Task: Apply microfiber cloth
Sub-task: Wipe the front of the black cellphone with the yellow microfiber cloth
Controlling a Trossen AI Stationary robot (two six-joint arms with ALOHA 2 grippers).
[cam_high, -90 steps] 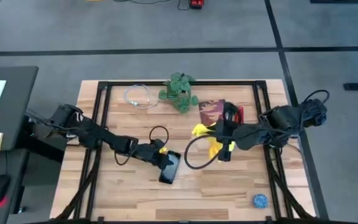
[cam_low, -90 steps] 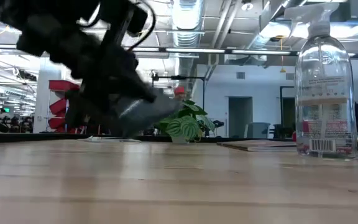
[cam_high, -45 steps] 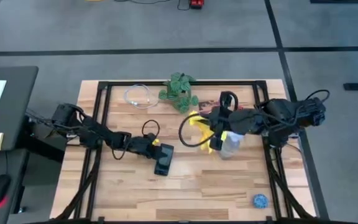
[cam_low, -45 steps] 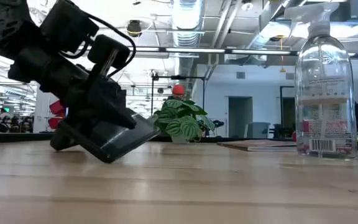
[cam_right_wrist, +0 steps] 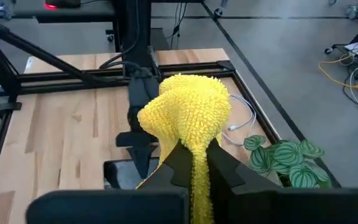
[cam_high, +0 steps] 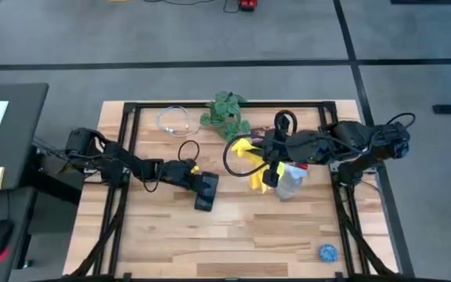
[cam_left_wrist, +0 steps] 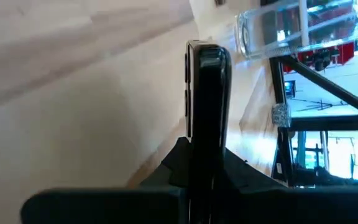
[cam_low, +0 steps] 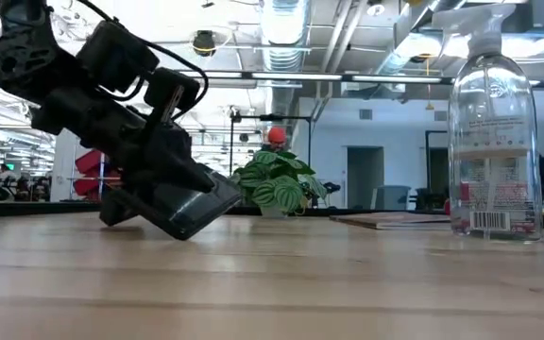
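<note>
1. I have the left pincer [cam_high: 196,178] near the middle of the table [cam_high: 233,243], clamped on the black phone [cam_high: 205,191]; my left wrist view shows the phone [cam_left_wrist: 205,118] edge-on between the two dark fingers.
2. In the low view the phone [cam_low: 195,202] is tilted, its lower end at or just above the wood; I cannot tell whether it touches.
3. My right pincer [cam_high: 263,166] is closed on the microfiber cloth [cam_high: 250,159], which hangs in a bright yellow bunch to the right of the phone, apart from it.
4. From the right wrist camera the cloth [cam_right_wrist: 186,119] bulges above the fingers [cam_right_wrist: 227,168] and trails down between them, with the left arm and the phone beyond it.
5. A clear spray bottle [cam_high: 290,182] stands just beside the right pincer; the low view shows it upright [cam_low: 492,132].
6. At the table's far edge I see a small green plant [cam_high: 226,113] and a coiled white cable [cam_high: 175,121].
7. A small blue ball [cam_high: 328,252] lies near the right front corner, well apart from both arms.
</note>
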